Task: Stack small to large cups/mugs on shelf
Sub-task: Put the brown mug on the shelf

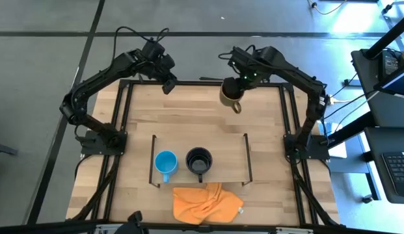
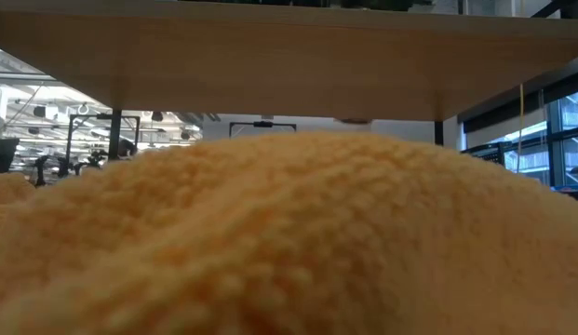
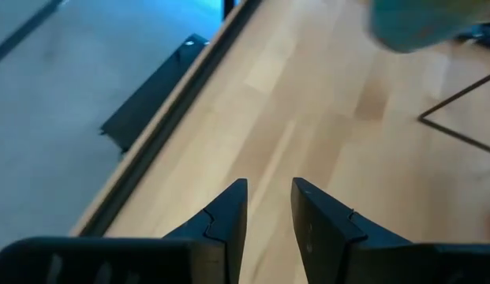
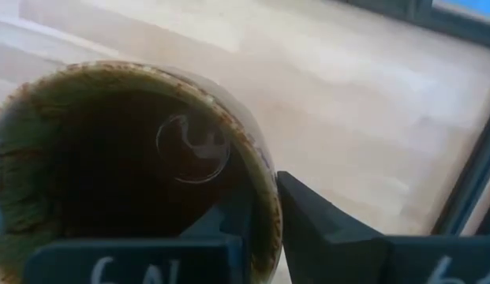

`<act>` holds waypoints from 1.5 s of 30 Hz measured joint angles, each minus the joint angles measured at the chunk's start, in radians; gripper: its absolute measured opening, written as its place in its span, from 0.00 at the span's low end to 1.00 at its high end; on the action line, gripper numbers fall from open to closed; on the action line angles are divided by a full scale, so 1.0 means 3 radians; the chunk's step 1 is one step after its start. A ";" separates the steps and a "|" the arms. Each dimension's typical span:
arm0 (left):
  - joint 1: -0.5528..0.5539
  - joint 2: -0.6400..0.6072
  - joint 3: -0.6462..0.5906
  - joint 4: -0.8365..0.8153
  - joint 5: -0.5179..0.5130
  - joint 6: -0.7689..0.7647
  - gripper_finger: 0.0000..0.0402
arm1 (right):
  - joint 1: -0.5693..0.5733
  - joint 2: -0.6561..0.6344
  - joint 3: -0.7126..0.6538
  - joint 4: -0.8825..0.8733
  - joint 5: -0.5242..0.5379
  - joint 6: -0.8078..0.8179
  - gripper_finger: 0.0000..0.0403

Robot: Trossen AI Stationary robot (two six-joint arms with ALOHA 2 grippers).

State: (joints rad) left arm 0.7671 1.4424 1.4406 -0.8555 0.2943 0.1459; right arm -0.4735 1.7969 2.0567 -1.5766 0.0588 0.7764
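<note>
The right gripper (image 1: 235, 91), fingers clamped on the olive-brown glazed mug's (image 1: 231, 92) rim, must next carry it to the low light-wood shelf (image 1: 228, 153); the left gripper's (image 1: 168, 84) fingers stand apart.

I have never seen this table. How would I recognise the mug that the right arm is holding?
Look at the far edge of the light wooden tabletop, beyond the low wooden shelf. There the right gripper grips the rim of an olive-brown glazed mug with a dark inside. Unlike the small light-blue mug and the black mug, it is not on the shelf.
</note>
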 joint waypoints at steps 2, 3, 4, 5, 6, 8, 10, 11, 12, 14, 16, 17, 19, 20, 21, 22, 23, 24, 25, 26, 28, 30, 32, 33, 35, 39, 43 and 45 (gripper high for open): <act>0.0011 -0.0024 0.0000 -0.0035 -0.0117 0.0050 0.23 | 0.0145 0.0000 0.0088 -0.0012 0.0003 0.0198 0.12; 0.0017 -0.0039 0.0000 -0.0066 -0.0160 0.0074 0.23 | 0.0222 0.0000 0.0132 0.0015 0.0010 0.0309 0.12; 0.0028 -0.0052 0.0000 -0.0108 -0.0184 0.0097 0.23 | 0.0299 0.0000 0.0181 0.0030 0.0012 0.0397 0.12; 0.0040 -0.0059 0.0000 -0.0127 -0.0193 0.0128 0.23 | 0.0378 0.0000 0.0227 0.0032 0.0004 0.0492 0.12; 0.0045 -0.0060 0.0001 -0.0137 -0.0202 0.0157 0.23 | 0.0461 0.0000 0.0265 0.0023 -0.0002 0.0584 0.12; 0.0064 -0.0056 0.0000 -0.0219 -0.0217 0.0219 0.23 | 0.0641 -0.0004 0.0328 0.0007 -0.0003 0.0795 0.12; 0.0088 -0.0056 -0.0007 -0.0232 -0.0217 0.0271 0.23 | 0.0833 -0.0001 0.0377 0.0009 0.0040 0.1007 0.12; 0.0092 -0.0058 -0.0030 -0.0229 -0.0218 0.0289 0.23 | 0.0931 -0.0001 0.0400 0.0009 0.0077 0.1125 0.12; 0.0094 -0.0058 -0.0060 -0.0239 -0.0219 0.0309 0.23 | 0.1022 -0.0001 0.0419 0.0011 0.0107 0.1230 0.12; 0.0103 -0.0073 -0.0144 -0.0235 -0.0222 0.0314 0.23 | 0.1196 -0.0001 0.0429 0.0018 0.0159 0.1421 0.12; 0.0115 -0.0138 -0.0251 -0.0208 -0.0206 0.0334 0.23 | 0.1352 0.0001 0.0426 0.0010 0.0239 0.1566 0.12; 0.0119 -0.0173 -0.0316 -0.0172 -0.0166 0.0334 0.23 | 0.1423 0.0001 0.0426 0.0008 0.0278 0.1637 0.12; 0.0120 -0.0238 -0.0491 -0.0067 -0.0046 0.0305 0.23 | 0.1543 0.0000 0.0426 0.0011 0.0369 0.1773 0.12; 0.0120 -0.0276 -0.0586 -0.0010 0.0002 0.0275 0.23 | 0.1598 0.0000 0.0426 0.0011 0.0416 0.1835 0.12; 0.0120 -0.0328 -0.0680 0.0050 0.0047 0.0241 0.23 | 0.1652 0.0001 0.0426 0.0011 0.0439 0.1890 0.12; 0.0120 -0.0389 -0.0766 0.0125 0.0065 0.0218 0.23 | 0.1698 0.0000 0.0425 0.0011 0.0451 0.1943 0.12; 0.0119 -0.0461 -0.0852 0.0200 0.0074 0.0184 0.23 | 0.1744 0.0000 0.0425 0.0012 0.0467 0.1975 0.12; 0.0119 -0.0521 -0.0924 0.0230 0.0070 0.0162 0.23 | 0.1790 0.0000 0.0425 0.0012 0.0486 0.2030 0.12; 0.0119 -0.0571 -0.0997 0.0266 0.0056 0.0138 0.23 | 0.1835 0.0000 0.0425 0.0012 0.0514 0.2062 0.12; 0.0120 -0.0620 -0.1060 0.0288 0.0039 0.0114 0.23 | 0.1876 0.0001 0.0423 0.0014 0.0529 0.2105 0.12; 0.0120 -0.0719 -0.1121 0.0284 0.0035 0.0054 0.23 | 0.1949 0.0000 0.0421 0.0016 0.0550 0.2140 0.12; 0.0119 -0.0809 -0.1122 0.0285 0.0036 -0.0002 0.23 | 0.2020 0.0001 0.0421 0.0017 0.0553 0.2192 0.12; 0.0116 -0.0903 -0.1123 0.0304 0.0036 -0.0074 0.23 | 0.2090 0.0001 0.0421 0.0018 0.0586 0.2195 0.12; 0.0107 -0.0955 -0.1123 0.0328 0.0036 -0.0125 0.23 | 0.2121 0.0000 0.0421 0.0018 0.0622 0.2185 0.11; 0.0068 -0.1050 -0.1123 0.0363 0.0035 -0.0220 0.23 | 0.2152 0.0000 0.0421 0.0019 0.0669 0.2112 0.11; -0.0060 -0.1203 -0.1123 0.0349 0.0036 -0.0453 0.23 | 0.2159 -0.0012 0.0416 0.0020 0.0678 0.1888 0.11; -0.0261 -0.1311 -0.1123 0.0326 0.0034 -0.0682 0.23 | 0.2128 -0.0071 0.0416 0.0021 0.0678 0.1693 0.11; -0.0378 -0.1368 -0.1123 0.0282 0.0034 -0.0745 0.23 | 0.2118 -0.0102 0.0416 0.0018 0.0674 0.1668 0.11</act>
State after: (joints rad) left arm 0.6537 1.0319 1.1038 -0.7709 0.3046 -0.0775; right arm 0.1618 1.7663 2.1815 -1.5711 0.2610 1.2768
